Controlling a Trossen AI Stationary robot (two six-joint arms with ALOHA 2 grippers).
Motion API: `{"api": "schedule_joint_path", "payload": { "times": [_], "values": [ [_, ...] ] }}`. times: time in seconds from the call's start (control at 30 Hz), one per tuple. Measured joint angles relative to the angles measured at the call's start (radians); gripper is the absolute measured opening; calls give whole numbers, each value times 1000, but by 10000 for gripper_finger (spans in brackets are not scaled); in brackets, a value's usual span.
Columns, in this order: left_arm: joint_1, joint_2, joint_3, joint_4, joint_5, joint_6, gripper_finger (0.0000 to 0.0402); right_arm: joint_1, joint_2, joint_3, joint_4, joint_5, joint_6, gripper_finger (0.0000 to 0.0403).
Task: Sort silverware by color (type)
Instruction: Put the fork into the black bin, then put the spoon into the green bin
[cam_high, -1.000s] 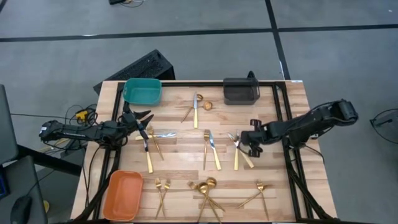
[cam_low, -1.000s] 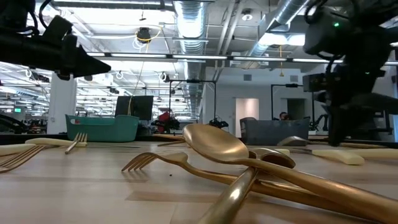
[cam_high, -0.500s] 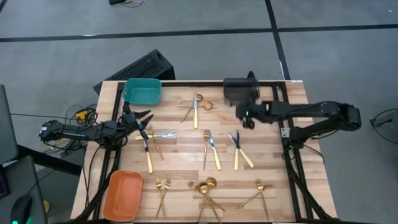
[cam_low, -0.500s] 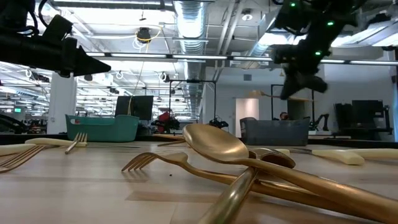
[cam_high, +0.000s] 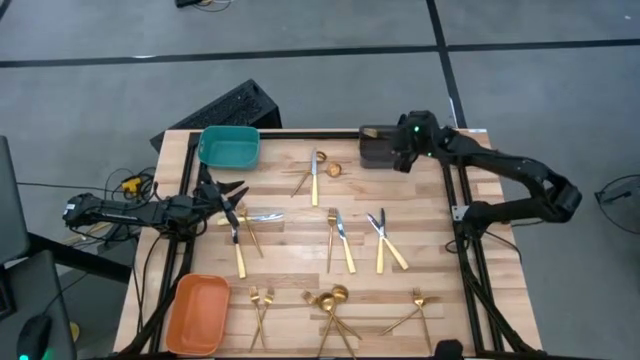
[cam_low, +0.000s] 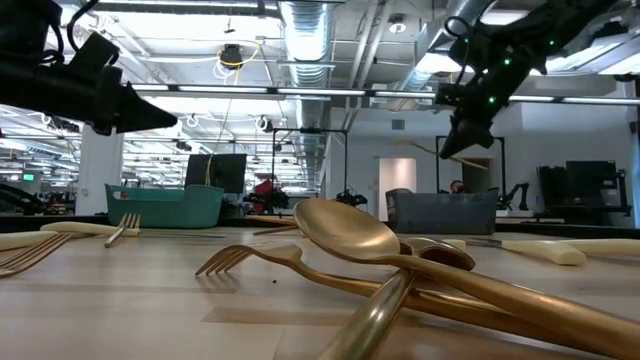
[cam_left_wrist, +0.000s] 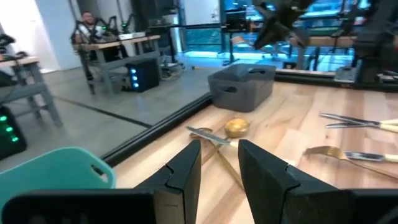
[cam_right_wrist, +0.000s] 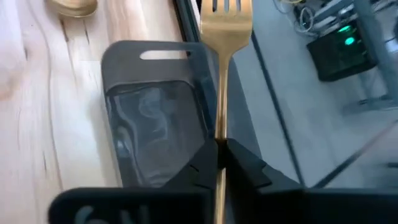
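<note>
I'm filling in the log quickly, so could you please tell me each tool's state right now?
Left tool: open, holding nothing.
Right tool: closed on a gold fork, above the dark grey bin.

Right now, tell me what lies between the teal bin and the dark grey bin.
In the high view, a knife, a crossed gold piece and a small spoon lie on the wood between them.

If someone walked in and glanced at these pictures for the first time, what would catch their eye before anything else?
First, the right gripper, raised above the dark grey bin at the table's far edge, pinching a gold fork by its handle over the bin. Next, the gold cutlery strewn over the wooden table, with a tangle of spoons near the front edge. The left gripper waits on the left side, between the teal bin and the orange bin.
</note>
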Motion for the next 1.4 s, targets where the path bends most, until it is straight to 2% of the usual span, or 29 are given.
{"api": "schedule_joint_path", "payload": {
  "times": [0.1, 0.23, 0.4, 0.57, 0.77, 0.93, 1.1, 1.23, 1.4],
  "values": [
    [0, 0, 0, 9, 32, 16, 97, -25, 0, 0, 2, -54, -29, 98],
    [0, 0, 0, 23, 45, 5, 97, -24, 0, 0, 21, -63, -36, 167],
    [0, 0, 0, 24, 55, -47, 97, 20, 0, 7, 39, 43, 143, 215],
    [-1, 19, 0, 25, 114, -109, 97, 113, -1, 24, 11, 40, 367, 212],
    [-1, 120, 0, 115, 114, -131, 97, 274, -1, 24, -41, 39, 538, 192],
    [-1, 238, 3, 261, 113, -88, 97, 394, -1, 23, -81, 40, 700, 181],
    [0, 353, 50, 270, 113, -29, 97, 501, -2, -16, -69, 42, 873, 180],
    [17, 432, 94, 271, 121, -1, 97, 586, 3, -42, -71, 122, 987, 180],
    [65, 523, 122, 270, 215, 17, 97, 678, 13, -47, -99, 218, 1107, 180]
  ]
}}
